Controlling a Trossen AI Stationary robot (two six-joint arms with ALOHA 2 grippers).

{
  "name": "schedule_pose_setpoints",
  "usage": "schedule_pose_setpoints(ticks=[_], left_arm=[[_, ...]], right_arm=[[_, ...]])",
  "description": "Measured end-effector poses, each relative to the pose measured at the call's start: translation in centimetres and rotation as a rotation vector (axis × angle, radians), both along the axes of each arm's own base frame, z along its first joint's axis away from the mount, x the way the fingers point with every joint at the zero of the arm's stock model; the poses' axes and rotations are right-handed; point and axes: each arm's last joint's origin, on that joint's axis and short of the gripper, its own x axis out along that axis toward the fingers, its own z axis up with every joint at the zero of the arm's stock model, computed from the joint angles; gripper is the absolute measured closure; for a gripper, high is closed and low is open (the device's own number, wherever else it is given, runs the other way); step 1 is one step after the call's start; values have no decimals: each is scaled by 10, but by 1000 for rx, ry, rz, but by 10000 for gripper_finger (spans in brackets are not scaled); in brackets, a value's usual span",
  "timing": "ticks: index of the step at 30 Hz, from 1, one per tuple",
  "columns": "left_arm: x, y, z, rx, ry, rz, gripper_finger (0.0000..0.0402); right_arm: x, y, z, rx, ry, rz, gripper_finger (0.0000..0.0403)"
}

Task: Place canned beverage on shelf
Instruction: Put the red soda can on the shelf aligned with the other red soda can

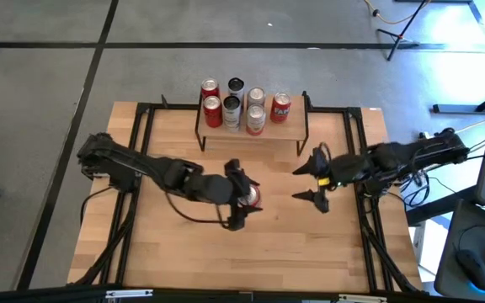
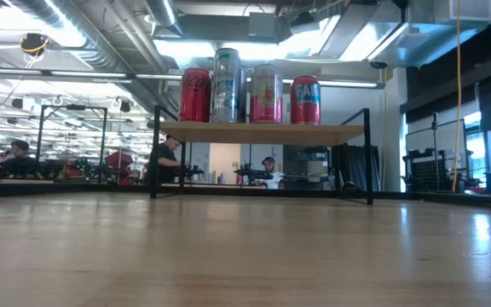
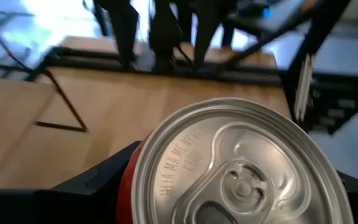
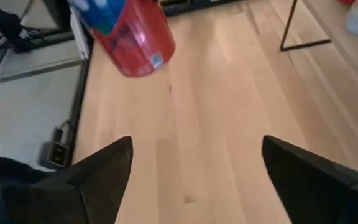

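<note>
My left gripper is shut on a red canned beverage with a silver lid, over the middle of the tabletop. The can also shows in the right wrist view, tilted. My right gripper is open and empty to the can's right, its fingers pointing toward the can. The shelf, a small light-wood board on black legs, stands at the table's far edge. Several cans stand upright on it. Neither gripper shows in the low view. My left gripper pinches the can's red side wall between its two fingers, close under the lid. The fingers come from the table's left, one on the can's far side and one on its near side. The can is tilted, its lid toward the wrist camera.
The shelf's black legs reach down onto the tabletop. Bare wood lies between the grippers and the near edge. Black frame rails run along the table's left and right sides. People sit in the room behind the table.
</note>
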Motion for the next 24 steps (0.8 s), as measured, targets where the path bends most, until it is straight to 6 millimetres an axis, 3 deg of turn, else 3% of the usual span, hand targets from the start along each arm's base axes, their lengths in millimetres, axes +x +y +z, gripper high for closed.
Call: schedule_pose_setpoints(ticks=[8, 15, 24], left_arm=[[48, 18, -58, 29, 143, -12, 116], [93, 32, -117, -35, 178, -115, 116], [121, 40, -166, -33, 173, -149, 116]], right_arm=[[-1, 22, -67, 46, 80, -57, 61], [-14, 43, -118, 132, 146, -49, 61], [-21, 59, -129, 186, 77, -54, 61]])
